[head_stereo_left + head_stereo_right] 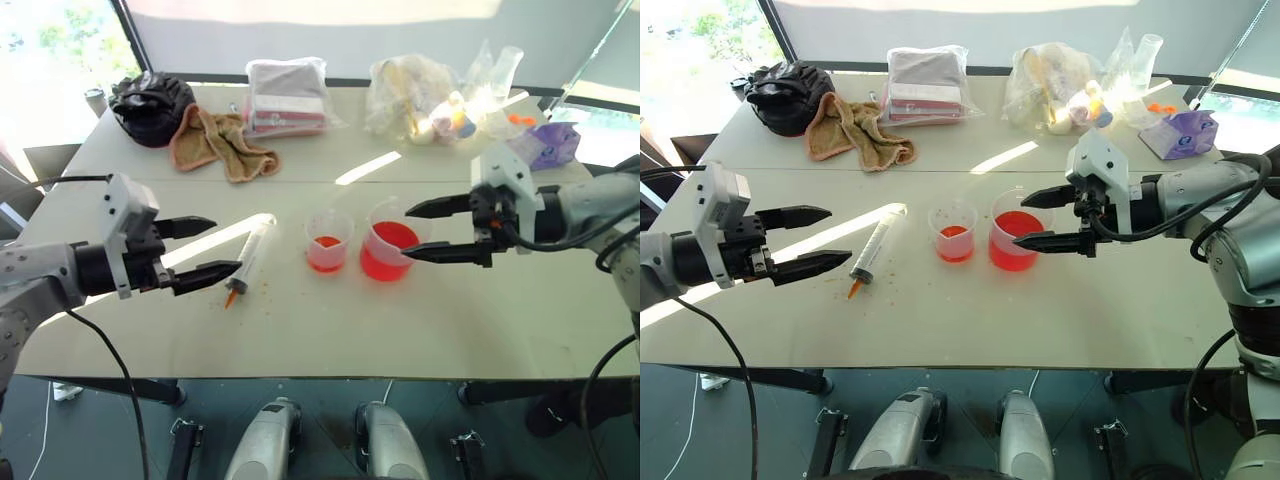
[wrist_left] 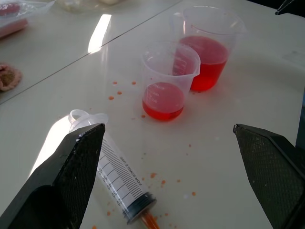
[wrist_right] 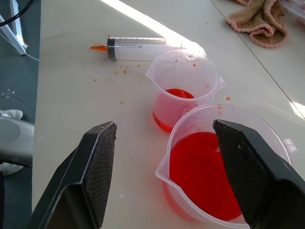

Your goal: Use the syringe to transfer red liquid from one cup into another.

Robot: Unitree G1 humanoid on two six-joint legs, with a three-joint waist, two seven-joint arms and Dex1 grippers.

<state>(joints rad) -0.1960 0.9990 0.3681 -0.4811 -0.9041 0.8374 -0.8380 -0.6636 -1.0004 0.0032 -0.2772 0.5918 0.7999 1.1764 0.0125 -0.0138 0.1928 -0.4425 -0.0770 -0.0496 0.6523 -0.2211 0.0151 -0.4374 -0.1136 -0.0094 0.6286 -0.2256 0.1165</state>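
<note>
The clear syringe (image 1: 250, 258) lies flat on the white table, its orange tip (image 1: 231, 297) toward the front edge. My left gripper (image 1: 205, 250) hovers open just left of it, holding nothing. Right of the syringe stands the smaller cup (image 1: 328, 241) with a little red liquid (image 2: 163, 100). Beside that stands the wider beaker (image 1: 391, 237), about half full of red liquid (image 3: 205, 174). Just right of the beaker my right gripper (image 1: 420, 230) is open, its fingers (image 3: 97, 171) level with the rim and apart from it.
Red droplets (image 2: 155, 176) speckle the table around the syringe. At the back lie a tan towel (image 1: 215, 140), a black bag (image 1: 150, 105), a bagged stack of cloths (image 1: 288, 95), a bag of small items (image 1: 420, 95) and a purple pack (image 1: 548, 145).
</note>
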